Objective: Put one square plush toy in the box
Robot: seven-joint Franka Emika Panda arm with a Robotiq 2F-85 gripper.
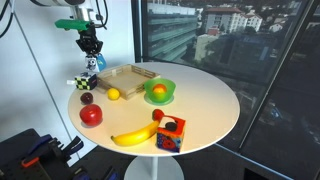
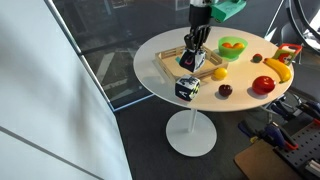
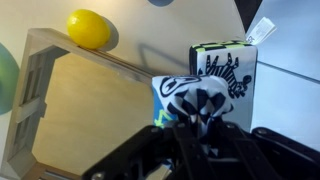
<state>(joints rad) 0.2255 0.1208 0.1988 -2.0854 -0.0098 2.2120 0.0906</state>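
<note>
Gripper (image 2: 192,50) is pinching the square plush toy (image 3: 186,95) between its fingers from above. The toy is hanging at the box (image 3: 28,100) edge, near one corner, and appears to be off the table (image 2: 150,55). It is not yet over the tray floor. The zebra-patterned cube (image 3: 225,70) is sitting just beside it, outside the box. The lemon (image 3: 88,28) is lying just beside the near wall. Judgement: this is the carrying phase. The top-down grip is leaving the toy's underside free for a straight lowering. Next, the arm needs to shift toward the box middle before releasing.

Black fingers (image 3: 128,160), green wrist mount (image 2: 228,9)
</note>
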